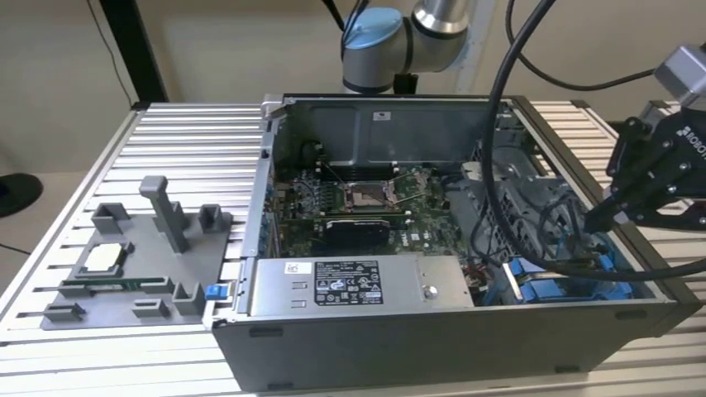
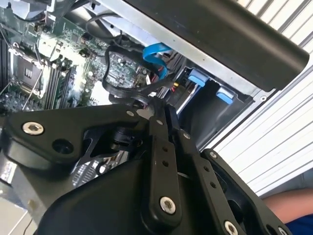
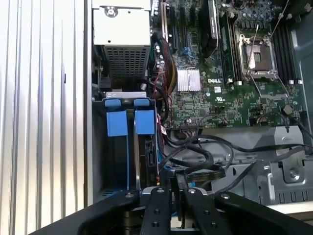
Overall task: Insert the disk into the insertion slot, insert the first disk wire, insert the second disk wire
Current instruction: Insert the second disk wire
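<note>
The gripper (image 3: 175, 180) hangs over the open computer case (image 1: 441, 347), at the exterior view's right, above the corner where the blue parts are. Its two fingers are pressed close together and pinch the flat end of a black disk wire (image 3: 205, 174). The disk (image 3: 145, 122) already sits in the insertion slot (image 3: 124, 94), just beside the gripper, and its blue carrier tabs show. The case stands on the ribbed table (image 1: 188, 141).

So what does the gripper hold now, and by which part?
The gripper seems to pinch a black wire at its connector end, though not certainly.
</note>
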`<state>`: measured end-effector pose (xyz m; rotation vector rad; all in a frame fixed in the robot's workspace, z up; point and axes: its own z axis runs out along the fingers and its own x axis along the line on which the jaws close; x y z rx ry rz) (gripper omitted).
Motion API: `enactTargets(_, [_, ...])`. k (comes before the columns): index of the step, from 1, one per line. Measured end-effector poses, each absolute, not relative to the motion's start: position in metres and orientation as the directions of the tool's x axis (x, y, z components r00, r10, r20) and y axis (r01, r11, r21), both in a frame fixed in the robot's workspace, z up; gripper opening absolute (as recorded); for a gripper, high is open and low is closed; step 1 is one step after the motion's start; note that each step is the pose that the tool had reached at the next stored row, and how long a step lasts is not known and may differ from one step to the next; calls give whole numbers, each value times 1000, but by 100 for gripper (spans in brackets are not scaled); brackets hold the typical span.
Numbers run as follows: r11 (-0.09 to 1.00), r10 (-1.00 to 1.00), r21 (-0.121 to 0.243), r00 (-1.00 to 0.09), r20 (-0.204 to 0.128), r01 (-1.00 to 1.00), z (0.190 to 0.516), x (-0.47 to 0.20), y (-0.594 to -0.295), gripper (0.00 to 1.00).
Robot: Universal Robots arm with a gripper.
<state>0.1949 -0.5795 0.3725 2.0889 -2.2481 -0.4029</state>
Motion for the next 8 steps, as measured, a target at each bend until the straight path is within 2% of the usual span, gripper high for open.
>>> enactTargets(8, [56,-986,220,-88,-142,-974,373,181,-579,0])
